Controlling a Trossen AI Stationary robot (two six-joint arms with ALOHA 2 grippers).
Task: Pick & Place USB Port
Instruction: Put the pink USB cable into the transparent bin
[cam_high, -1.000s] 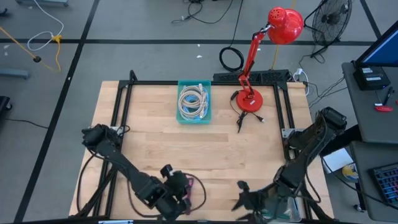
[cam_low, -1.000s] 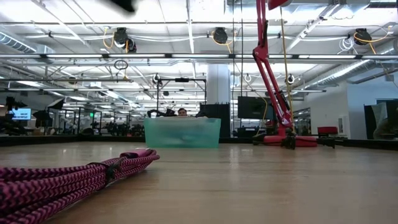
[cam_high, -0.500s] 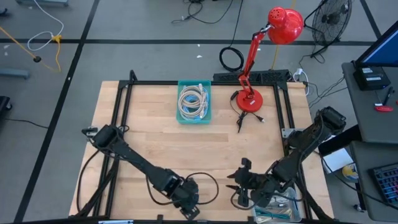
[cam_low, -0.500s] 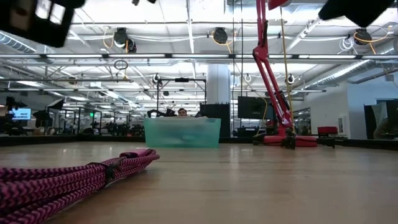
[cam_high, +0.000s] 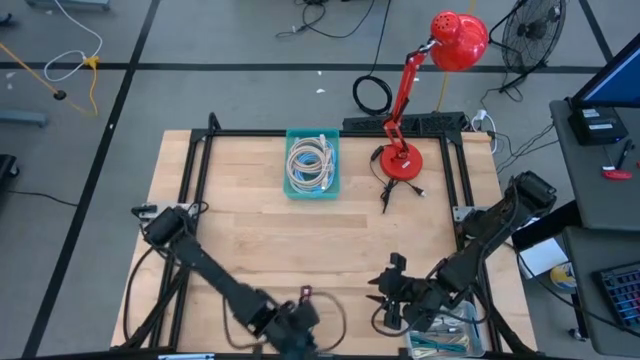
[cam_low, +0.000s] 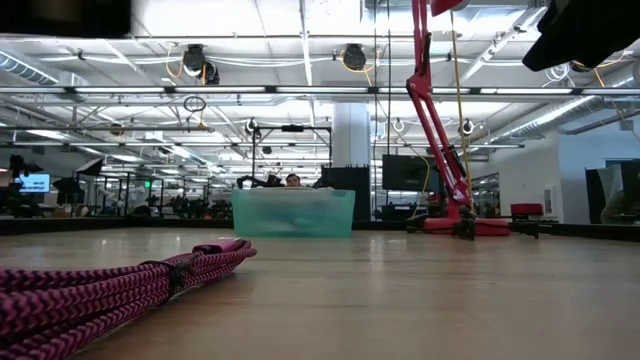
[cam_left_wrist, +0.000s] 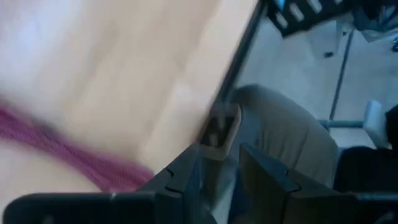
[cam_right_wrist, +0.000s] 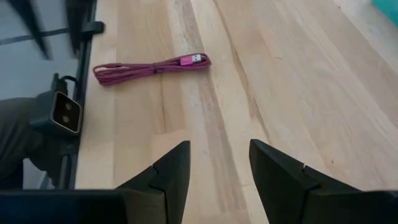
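One pale wooden table with a black metal frame (cam_high: 250, 240) carries everything. The left arm's gripper (cam_left_wrist: 217, 158) hangs over the table's near edge, and the right arm's gripper (cam_right_wrist: 219, 147) hovers well above the boards beside it. The left fingers (cam_left_wrist: 183, 177) stand slightly apart with nothing visibly between them. The right fingers (cam_right_wrist: 171, 168) are spread wider and also empty.

The long magenta braided USB cable (cam_right_wrist: 149, 67) is folded into a slim bundle of parallel strands, bound near its middle by a dark tie, and ends in a silver plug. It lies flat on the wood, straight ahead of the right gripper and well apart from it, close to the frame rail. In the left wrist view a stretch of the same cable (cam_left_wrist: 68, 152) runs just beside one finger, not touching it as far as the blur allows.

From table height only part of the bundle (cam_low: 120, 285) shows, cut off at the picture's edge. The left wrist picture is smeared, so the grey shape beyond the table edge cannot be made out.
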